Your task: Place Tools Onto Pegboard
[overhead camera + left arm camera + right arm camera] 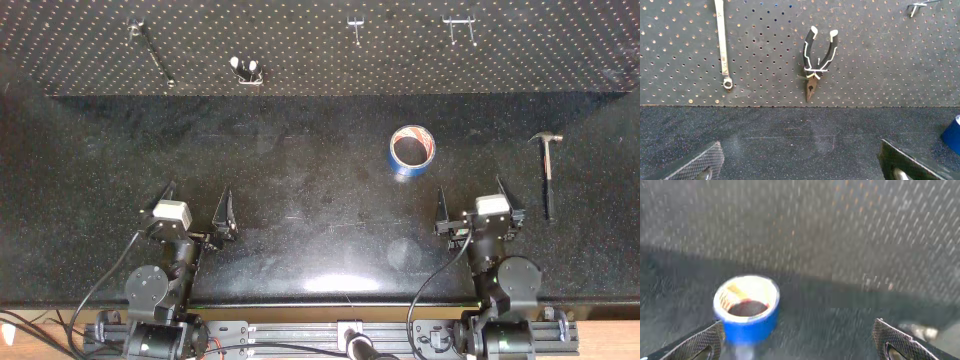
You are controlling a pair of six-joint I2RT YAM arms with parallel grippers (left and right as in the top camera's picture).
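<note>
Both arms sit low at the near edge of the dark speckled desk (300,180), the left hand (197,195) and the right hand (472,197) each with its ridged, wedge-shaped fingers spread wide and holding nothing. Straight ahead of the left hand, black-handled pliers (816,62) with white trim and a slim metal wrench (722,45) hang on the perforated pegboard (300,40). Ahead of the right hand, toward the left arm, stands a round blue tape roll (411,152), and a long-handled hammer (547,175) lies flat on the desk to that hand's right.
</note>
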